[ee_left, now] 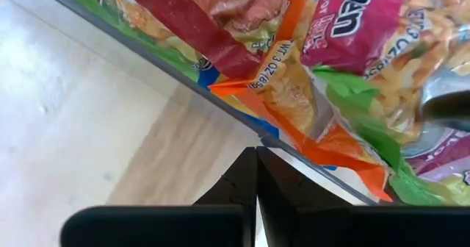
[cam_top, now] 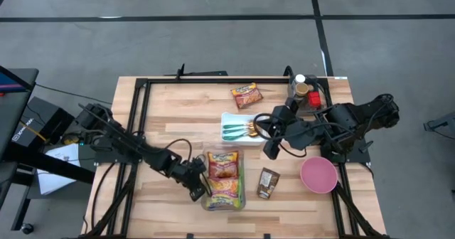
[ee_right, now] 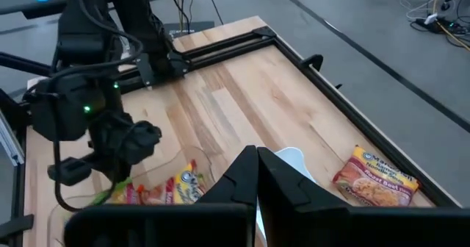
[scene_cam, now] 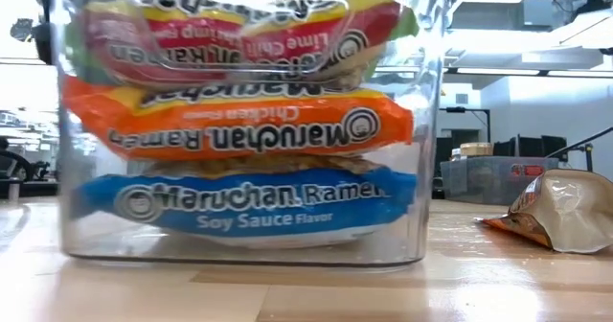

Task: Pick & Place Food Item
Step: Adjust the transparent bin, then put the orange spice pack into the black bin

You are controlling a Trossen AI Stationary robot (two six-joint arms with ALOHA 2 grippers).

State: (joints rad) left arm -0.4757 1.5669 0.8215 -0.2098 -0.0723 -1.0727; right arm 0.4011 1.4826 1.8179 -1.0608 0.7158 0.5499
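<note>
A clear plastic rectangular container (cam_top: 225, 181) sits on the pale wooden worktop (cam_top: 178, 118), stacked with ramen packets: blue at the bottom, orange above it, a red-and-green one on top (scene_cam: 239, 34). The left gripper (cam_top: 195, 187), fingers pressed together and holding nothing, is moving just beside the container's wall. The right gripper (cam_top: 271, 151), likewise closed and empty, hangs near the white tray of teal-handled cutlery (cam_top: 242, 129), on the far side of it from the container. One orange ramen packet (cam_top: 246, 95) lies loose, well apart from the container, beyond the tray.

Judging from this, the stack already looks full; another packet could slide off. The left gripper, so close, could also nudge the container as it moves.
</note>
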